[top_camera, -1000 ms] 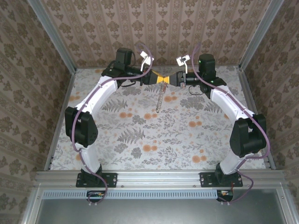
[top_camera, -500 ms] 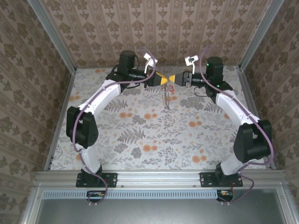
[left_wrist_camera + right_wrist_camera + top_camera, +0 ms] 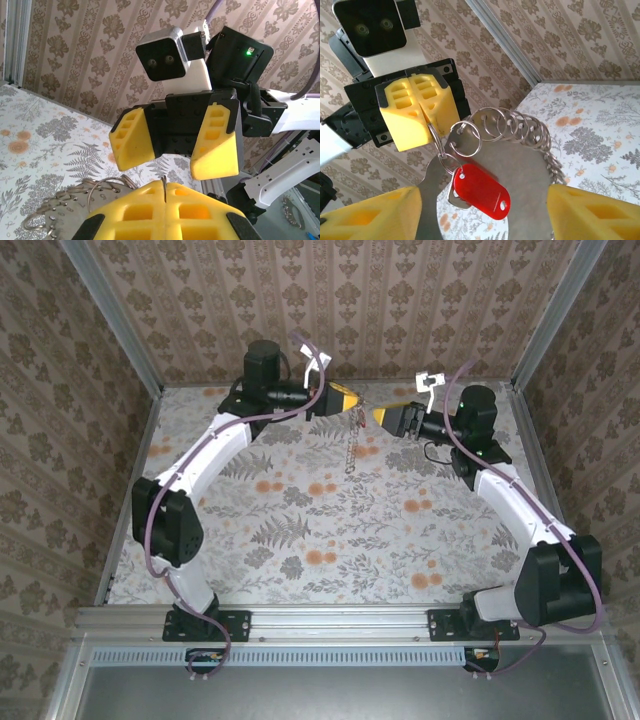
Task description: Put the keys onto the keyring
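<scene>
The keyring (image 3: 516, 126) is a chain of thin metal rings on a grey metal plate, and it hangs below my left gripper (image 3: 345, 400) as a dangling chain (image 3: 352, 445). My left gripper (image 3: 418, 116) is shut on one thin ring, whose edge shows between its yellow pads (image 3: 164, 184). The keys (image 3: 481, 193), a red oblong tag with a small metal key behind it, hang from a little ring linked to that held ring. My right gripper (image 3: 385, 417) faces the left one with its fingers (image 3: 131, 139) open, apart from the tag and rings.
The table (image 3: 400, 530) has a floral cloth with orange flowers and grey ferns. Patterned walls and a metal frame post (image 3: 505, 42) close in the back and sides. Both arms meet high at the back centre.
My right gripper has opened and drawn back to the right, away from the left one. The left gripper stays shut on the ring, and the chain hangs from it alone.
</scene>
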Available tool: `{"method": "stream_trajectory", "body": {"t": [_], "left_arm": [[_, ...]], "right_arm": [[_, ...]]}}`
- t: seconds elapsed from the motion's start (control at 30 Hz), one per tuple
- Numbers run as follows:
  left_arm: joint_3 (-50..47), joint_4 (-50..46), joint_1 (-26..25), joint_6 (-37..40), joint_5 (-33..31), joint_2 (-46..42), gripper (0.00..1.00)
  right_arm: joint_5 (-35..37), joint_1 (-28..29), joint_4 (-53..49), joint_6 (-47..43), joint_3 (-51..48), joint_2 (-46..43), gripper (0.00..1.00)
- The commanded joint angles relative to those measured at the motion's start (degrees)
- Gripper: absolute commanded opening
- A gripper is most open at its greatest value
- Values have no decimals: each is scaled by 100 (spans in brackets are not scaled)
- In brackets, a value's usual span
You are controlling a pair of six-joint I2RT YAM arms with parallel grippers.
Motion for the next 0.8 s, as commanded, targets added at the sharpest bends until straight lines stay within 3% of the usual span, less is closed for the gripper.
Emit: {"method": "stream_trajectory", "body": {"t": [0.0, 0.37, 0.77], "left_arm": [[-13, 279, -63, -132, 26, -302, 0], [18, 263, -142, -134, 0, -337, 0], [71, 262, -210, -169, -135, -329, 0]], "right_arm": [[57, 103, 276, -44, -99, -207, 72], [127, 396, -54, -315, 143, -12, 70], [191, 563, -37, -358, 157, 161, 46]]}}
